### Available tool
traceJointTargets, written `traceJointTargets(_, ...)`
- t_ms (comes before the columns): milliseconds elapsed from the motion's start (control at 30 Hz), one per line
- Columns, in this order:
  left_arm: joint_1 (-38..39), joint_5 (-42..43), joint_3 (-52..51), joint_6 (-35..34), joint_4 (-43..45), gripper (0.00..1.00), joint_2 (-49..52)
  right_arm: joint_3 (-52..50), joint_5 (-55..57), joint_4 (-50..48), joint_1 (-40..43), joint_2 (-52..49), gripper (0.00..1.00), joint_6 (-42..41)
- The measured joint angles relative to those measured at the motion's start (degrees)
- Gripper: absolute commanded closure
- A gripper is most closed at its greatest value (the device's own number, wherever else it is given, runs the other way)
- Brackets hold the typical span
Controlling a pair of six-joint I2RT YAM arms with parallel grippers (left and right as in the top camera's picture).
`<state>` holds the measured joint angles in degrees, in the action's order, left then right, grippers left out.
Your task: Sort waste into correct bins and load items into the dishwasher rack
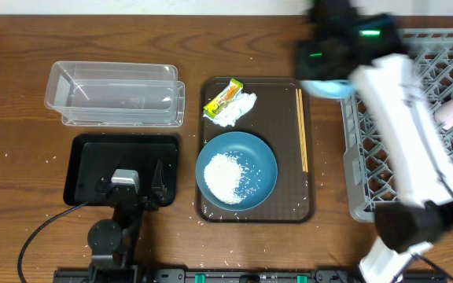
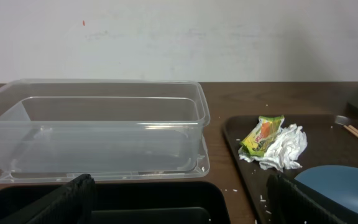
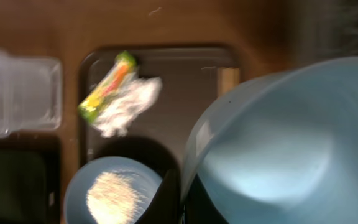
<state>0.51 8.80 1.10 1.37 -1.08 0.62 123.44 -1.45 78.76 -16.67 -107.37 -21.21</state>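
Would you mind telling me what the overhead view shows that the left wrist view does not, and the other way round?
Only overhead: the rice heap, the whole black tray, and the right gripper holding the light blue saucer. Only left wrist: most of the pale wall behind the table. Both: the clear tub, snack wrapper, crumpled tissue, blue plate and brown serving tray.

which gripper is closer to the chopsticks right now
Right. The right gripper, shut on the light blue saucer, hovers just past the far end of the chopsticks. The left gripper is open over the black tray, left of the blue plate.
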Motion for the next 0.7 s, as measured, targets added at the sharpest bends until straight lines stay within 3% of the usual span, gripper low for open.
traceJointTargets(200,0.0,0.0,0.0,0.0,0.0,0.09,0.0,0.4,-1.9,6.0,18.2,5.9,0.99,5.7)
traceJointTargets(333,0.0,0.0,0.0,0.0,0.0,0.09,0.0,-1.0,-9.5,8.0,30.3,5.6,0.99,12.7)
traceJointTargets(500,0.0,0.0,0.0,0.0,0.0,0.09,0.0,-6.2,-25.2,5.8,43.6,5.6,0.99,22.2)
traceJointTargets(700,0.0,0.0,0.0,0.0,0.0,0.09,0.0,-18.6,-49.4,-3.6,56.0,5.5,0.99,32.7)
